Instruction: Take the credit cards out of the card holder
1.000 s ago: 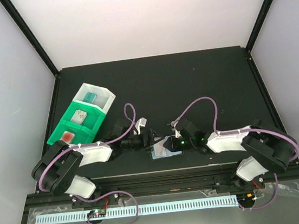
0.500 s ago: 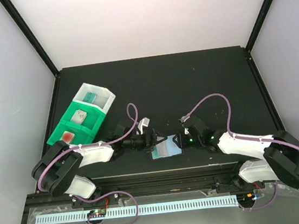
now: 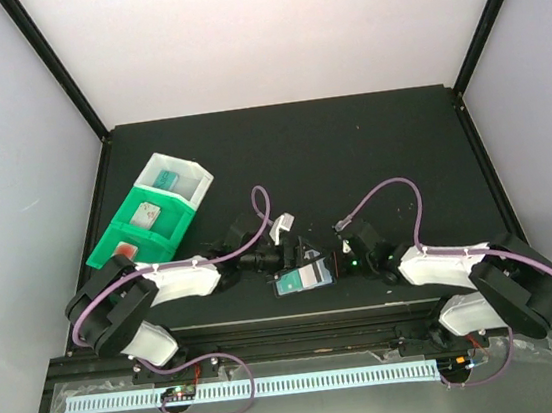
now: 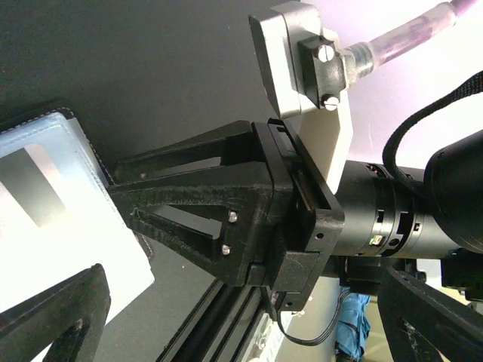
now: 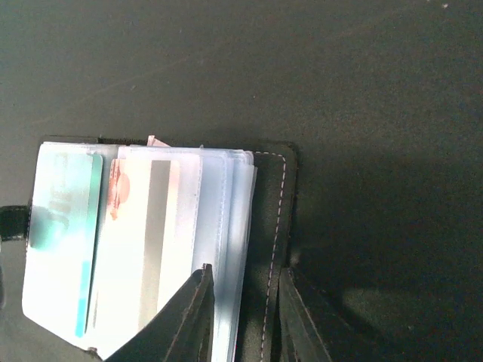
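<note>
Now, card holder (image 5: 266,219): 1, lying open, pockets up, on table (image 3: 369,145) near front edge, btwn the 2 grippers.
credit cards (image 5: 143,241): 2 showing thru clear pockets, side by side: 1 teal, 1 pale w/ red mark + grey stripe.
right gripper (image 5: 244,270): 2 fingers straddling holder's stitched edge + pocket leaves, narrow gap; can't tell if pinching.
left gripper (image 3: 296,252): sitting just beside holder, fingers standing wide apart, gripping nothing.
bins (image 3: 148,227): green + white, sitting at table's left, well apart from holder; 3 compartments, each holding 1 small flat item (teal, pale, red).
</note>
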Motion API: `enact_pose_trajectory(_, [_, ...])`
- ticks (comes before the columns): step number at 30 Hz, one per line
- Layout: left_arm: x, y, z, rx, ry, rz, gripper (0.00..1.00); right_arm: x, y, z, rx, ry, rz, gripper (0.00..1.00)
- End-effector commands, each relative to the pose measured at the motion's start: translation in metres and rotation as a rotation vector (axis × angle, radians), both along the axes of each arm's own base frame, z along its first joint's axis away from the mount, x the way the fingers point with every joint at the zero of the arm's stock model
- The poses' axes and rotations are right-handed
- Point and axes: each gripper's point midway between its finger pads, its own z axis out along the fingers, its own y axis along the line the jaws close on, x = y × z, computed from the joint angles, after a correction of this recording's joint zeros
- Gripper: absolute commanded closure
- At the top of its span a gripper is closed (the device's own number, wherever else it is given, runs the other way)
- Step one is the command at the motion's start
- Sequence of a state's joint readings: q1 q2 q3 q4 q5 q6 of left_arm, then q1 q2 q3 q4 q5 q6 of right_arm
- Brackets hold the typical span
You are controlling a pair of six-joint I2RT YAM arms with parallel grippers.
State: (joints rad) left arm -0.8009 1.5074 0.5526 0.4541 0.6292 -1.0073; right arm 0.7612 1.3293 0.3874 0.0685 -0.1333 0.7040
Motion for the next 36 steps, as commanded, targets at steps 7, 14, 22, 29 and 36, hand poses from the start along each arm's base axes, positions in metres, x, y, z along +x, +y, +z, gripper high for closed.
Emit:
enact_pose_trajectory(7, [0.01,0.017,0.008,0.041,-0.069,0.071,0.02,-0.016,0.007,0.01,0.085,0.018,0.062,0.76])
enact_pose_trajectory(14, [0.017,0.04,-0.01,0.143,-0.07,0.132,0.08,-0.018,0.002,0.021,0.084,0.012,0.043,0.76])
enact_pose_trajectory(22, [0.016,0.045,-0.031,0.19,-0.035,0.142,0.23,-0.016,0.017,0.048,0.184,-0.017,0.068,0.82])
enact_pose_trajectory(29, [0.018,0.047,-0.044,0.212,-0.011,0.158,0.34,-0.012,0.029,0.042,0.206,0.011,0.083,0.89])
enact_pose_trajectory(36, [0.017,0.049,-0.057,0.233,0.014,0.16,0.38,-0.009,0.036,0.032,0.199,0.029,0.094,0.95])
